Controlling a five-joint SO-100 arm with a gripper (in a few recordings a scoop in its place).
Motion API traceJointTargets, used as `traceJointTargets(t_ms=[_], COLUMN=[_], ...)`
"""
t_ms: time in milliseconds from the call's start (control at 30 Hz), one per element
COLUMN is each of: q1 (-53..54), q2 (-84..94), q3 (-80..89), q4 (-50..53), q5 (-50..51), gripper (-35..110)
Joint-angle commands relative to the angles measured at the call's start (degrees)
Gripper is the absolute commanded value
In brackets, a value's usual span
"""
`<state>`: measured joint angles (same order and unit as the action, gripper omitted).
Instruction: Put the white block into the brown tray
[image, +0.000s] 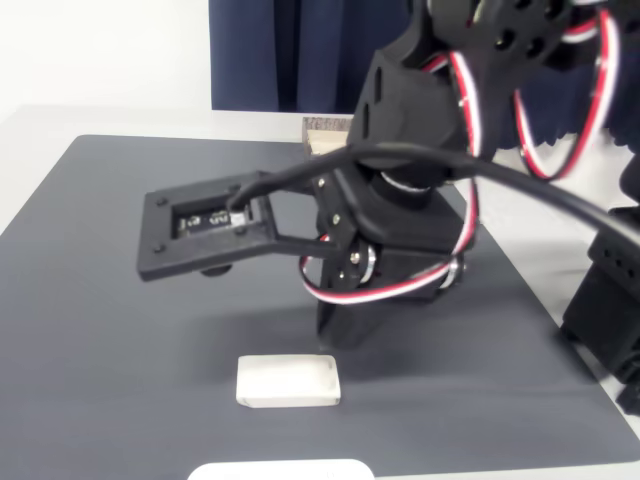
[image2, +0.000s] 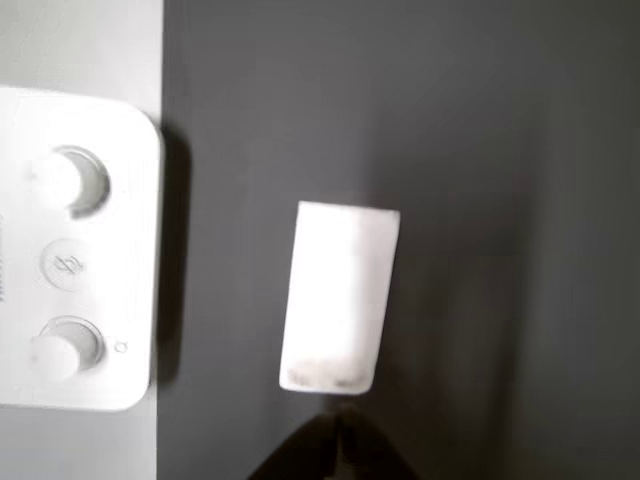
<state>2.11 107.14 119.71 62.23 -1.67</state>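
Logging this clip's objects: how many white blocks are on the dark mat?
1. The white block lies flat on the dark mat near its front edge, just ahead of the gripper in the wrist view. The arm may hide others.

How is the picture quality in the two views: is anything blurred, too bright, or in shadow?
Fixed view: the arm is close and soft, and the white block is a little blurred on the dark mat. Wrist view: the white block is overexposed, nearly without surface detail; the white device at the left is also washed out and casts a shadow on the mat; the gripper is a dark blurred shape.
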Motion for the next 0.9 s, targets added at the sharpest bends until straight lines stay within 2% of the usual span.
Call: traceJointTargets(t_ms=[0,867], q1=[0.3,0.7], q2=[-0.1,-5.9], q3=[-1.8,-9.1], q4=[0.2,2.4], q5=[0.0,-1.1], gripper=[0,0])
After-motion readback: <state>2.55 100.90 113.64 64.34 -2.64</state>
